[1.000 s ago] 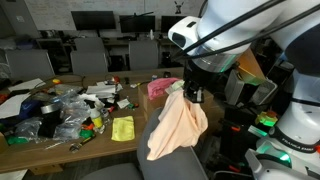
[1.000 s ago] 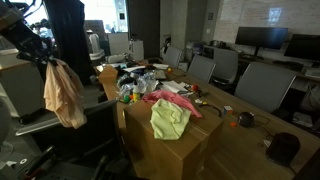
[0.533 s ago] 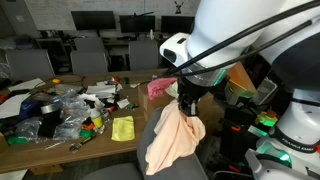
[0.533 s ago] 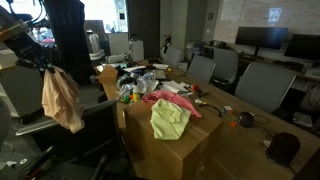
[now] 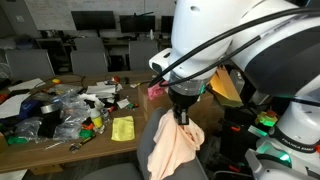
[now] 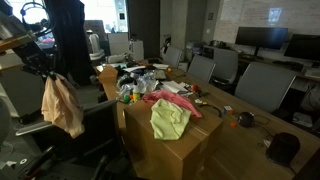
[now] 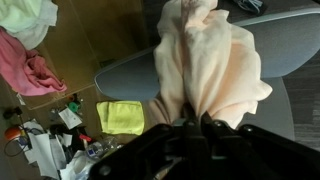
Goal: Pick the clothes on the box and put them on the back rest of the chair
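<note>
My gripper [image 7: 190, 122] is shut on a peach cloth [image 7: 205, 60], bunched between the jaws and hanging down. In the wrist view the cloth lies across the grey chair back rest [image 7: 128, 72]. In both exterior views the gripper [image 5: 182, 113] [image 6: 50, 72] holds the cloth [image 5: 175, 148] [image 6: 62, 105] at the chair [image 5: 152, 130]. A yellow-green garment [image 6: 170, 118] and a pink garment [image 6: 165, 98] lie on the cardboard box [image 6: 160, 155]. The pink one also shows in the wrist view [image 7: 30, 70].
A cluttered table [image 5: 60, 110] holds bags, tools and a yellow rag [image 5: 122, 128]. Office chairs [image 6: 265, 85] and monitors [image 5: 95, 20] stand behind. The robot's base [image 5: 290, 130] is close to the chair.
The gripper has moved down and over the chair with the peach cloth, which now hangs lower against the back rest. The clothes on the box have not moved.
</note>
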Controlling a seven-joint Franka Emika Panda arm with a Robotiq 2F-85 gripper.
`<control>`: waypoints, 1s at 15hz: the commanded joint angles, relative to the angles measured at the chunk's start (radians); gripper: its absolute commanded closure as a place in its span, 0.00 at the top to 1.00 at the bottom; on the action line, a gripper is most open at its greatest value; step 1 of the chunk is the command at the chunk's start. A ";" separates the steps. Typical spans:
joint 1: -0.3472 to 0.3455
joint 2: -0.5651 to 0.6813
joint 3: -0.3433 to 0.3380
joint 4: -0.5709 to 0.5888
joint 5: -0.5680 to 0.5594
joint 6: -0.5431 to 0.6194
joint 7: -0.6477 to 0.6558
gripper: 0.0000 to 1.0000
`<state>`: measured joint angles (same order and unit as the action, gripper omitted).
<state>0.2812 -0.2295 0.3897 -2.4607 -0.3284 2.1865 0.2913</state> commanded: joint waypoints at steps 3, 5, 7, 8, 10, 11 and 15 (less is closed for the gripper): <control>-0.019 0.046 -0.026 0.045 0.015 0.001 0.030 0.02; -0.027 0.052 -0.041 0.049 0.016 -0.002 0.035 0.02; -0.035 0.055 -0.054 0.047 0.016 -0.003 0.040 0.02; -0.043 0.061 -0.060 0.044 0.006 -0.002 0.050 0.02; -0.051 0.067 -0.071 0.044 0.005 -0.007 0.058 0.02; -0.054 0.070 -0.075 0.044 0.007 -0.009 0.060 0.02; -0.060 0.082 -0.085 0.047 0.010 -0.016 0.072 0.32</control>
<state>0.2241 -0.1602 0.3088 -2.4376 -0.3284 2.1853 0.3463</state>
